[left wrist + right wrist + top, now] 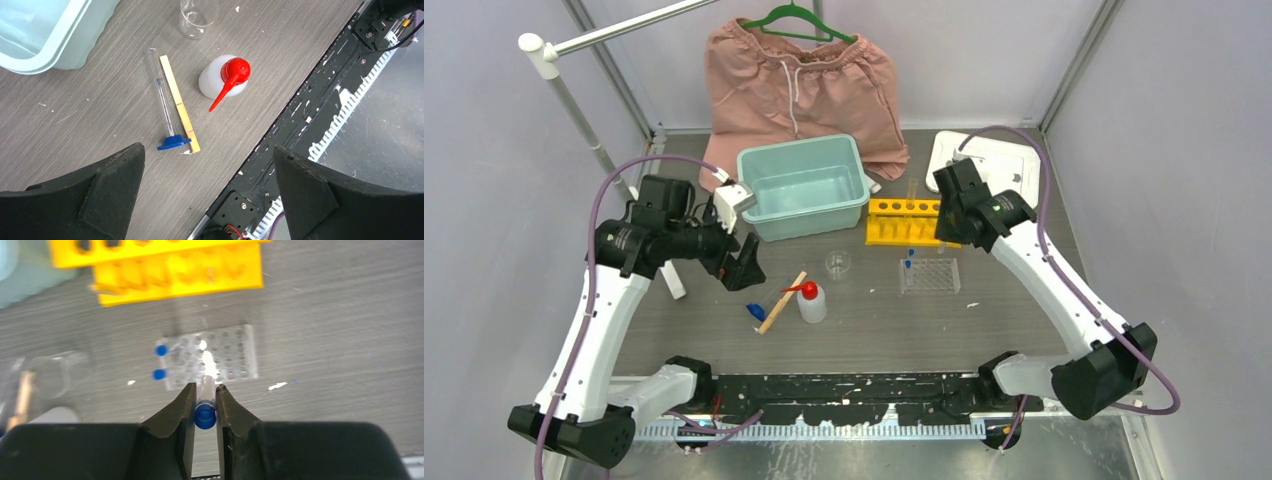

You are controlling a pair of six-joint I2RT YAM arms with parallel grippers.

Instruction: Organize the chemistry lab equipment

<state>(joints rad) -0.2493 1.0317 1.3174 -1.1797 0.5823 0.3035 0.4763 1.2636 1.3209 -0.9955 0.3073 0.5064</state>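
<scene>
My right gripper [205, 388] is shut on a small clear blue-capped tube [205, 413], held over the near edge of the clear rack [215, 357]. Two blue-capped tubes [160, 362] stand at that rack's left side. The yellow rack [175, 270] lies beyond it. My left gripper [207, 150] hangs wide open and empty above the table. Beyond its fingers lie a long clear tube [159, 90] with a blue piece [173, 142] at its end, the wooden stick [179, 102], the white red-nozzled squeeze bottle [220, 80] and the tiny beaker [197, 17].
The teal bin [804, 187] stands at the back centre, with pink shorts [799, 90] on a green hanger behind it. A white lid [999, 165] lies at the back right. The black mounting rail [844, 395] runs along the table's near edge.
</scene>
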